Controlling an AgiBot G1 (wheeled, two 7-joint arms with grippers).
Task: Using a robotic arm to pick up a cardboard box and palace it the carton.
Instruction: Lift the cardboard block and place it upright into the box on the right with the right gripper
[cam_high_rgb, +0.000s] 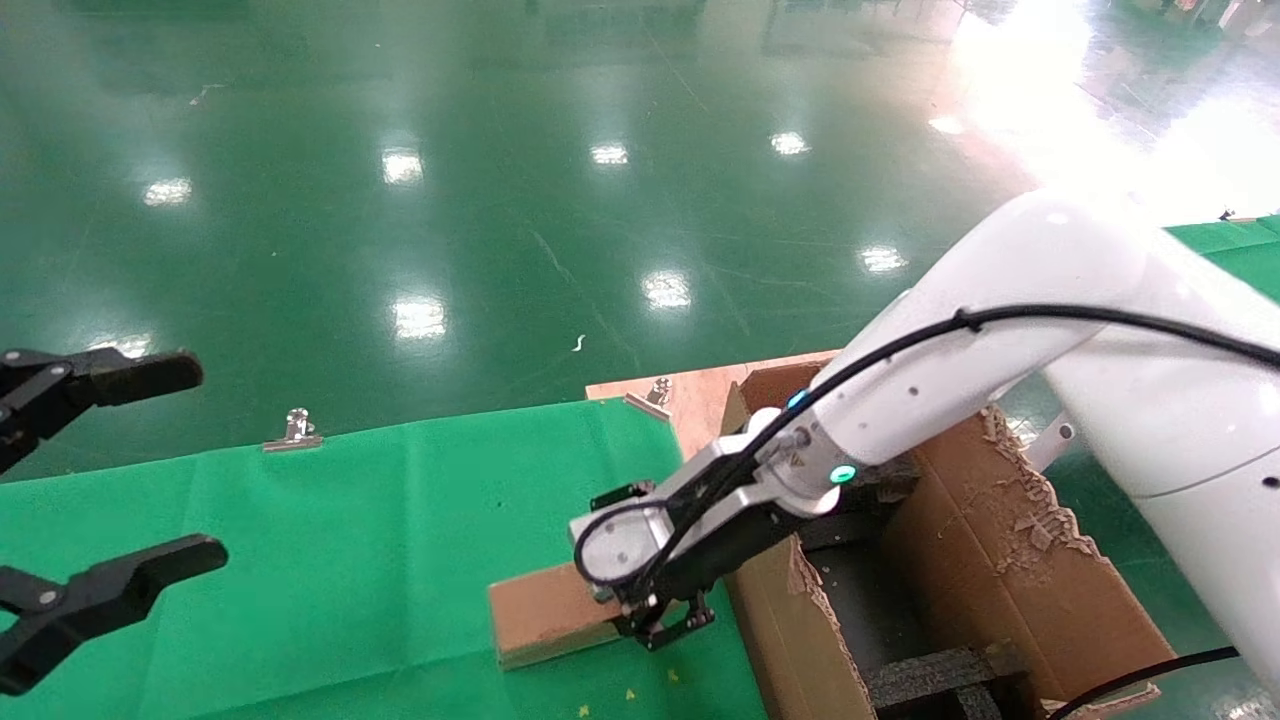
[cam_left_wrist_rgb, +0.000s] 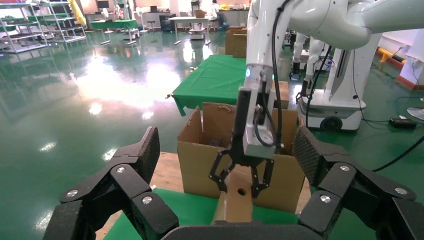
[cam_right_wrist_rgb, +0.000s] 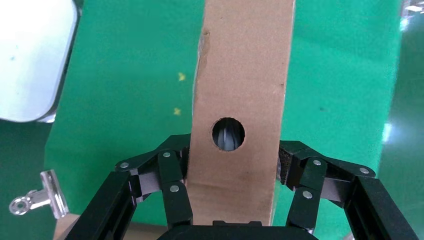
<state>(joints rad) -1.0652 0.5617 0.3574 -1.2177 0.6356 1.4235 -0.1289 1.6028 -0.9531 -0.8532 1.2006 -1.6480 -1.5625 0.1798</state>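
The small brown cardboard box (cam_high_rgb: 540, 612) stands on its long narrow side on the green cloth (cam_high_rgb: 350, 540), right beside the carton (cam_high_rgb: 1000, 520). The round hole in its narrow side faces up in the right wrist view (cam_right_wrist_rgb: 245, 75). My right gripper (cam_high_rgb: 665, 625), on the white robotic arm (cam_high_rgb: 980, 330), straddles the box's end nearest the carton. Its fingers (cam_right_wrist_rgb: 172, 175) are closing on both flat sides. The box rests on the cloth. The open carton shows black foam inside. My left gripper (cam_high_rgb: 165, 470) is open and empty, parked off the table's left side.
Metal clips (cam_high_rgb: 295, 430) (cam_high_rgb: 655, 392) pin the cloth to the far edge of the wooden tabletop (cam_high_rgb: 700, 395). The carton's near wall, with a ragged torn edge (cam_high_rgb: 800, 580), rises just right of the box. Shiny green floor lies beyond the table.
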